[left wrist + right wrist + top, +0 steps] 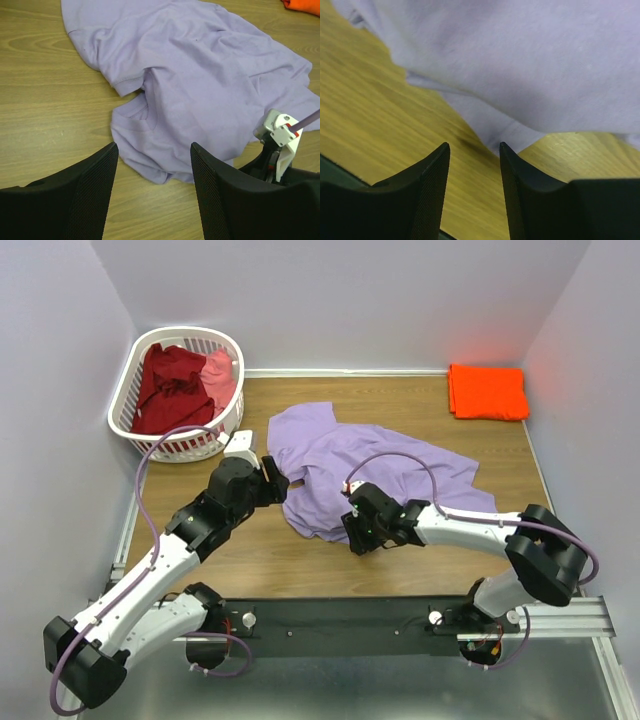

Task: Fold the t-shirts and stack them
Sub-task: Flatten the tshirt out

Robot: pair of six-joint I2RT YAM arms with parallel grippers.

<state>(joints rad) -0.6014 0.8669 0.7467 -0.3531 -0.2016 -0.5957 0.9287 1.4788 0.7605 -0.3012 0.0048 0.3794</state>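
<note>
A large lavender t-shirt (385, 465) lies crumpled and unfolded on the wooden table (250, 560). An orange t-shirt (487, 391) lies folded at the far right. A dark red t-shirt (170, 385) and a pink one (221, 380) sit in the basket. My left gripper (279, 485) is open and empty at the lavender shirt's left edge, by the collar (131, 122). My right gripper (353, 531) is open and empty, low over the table at the shirt's near hem (510, 132). The left wrist view shows the lavender shirt (200, 75) just beyond my left gripper (154, 146).
A white slotted laundry basket (135, 420) stands at the far left corner. Walls close in the table on three sides. The black mounting rail (350, 615) runs along the near edge. The right arm's wrist (280, 135) shows in the left wrist view.
</note>
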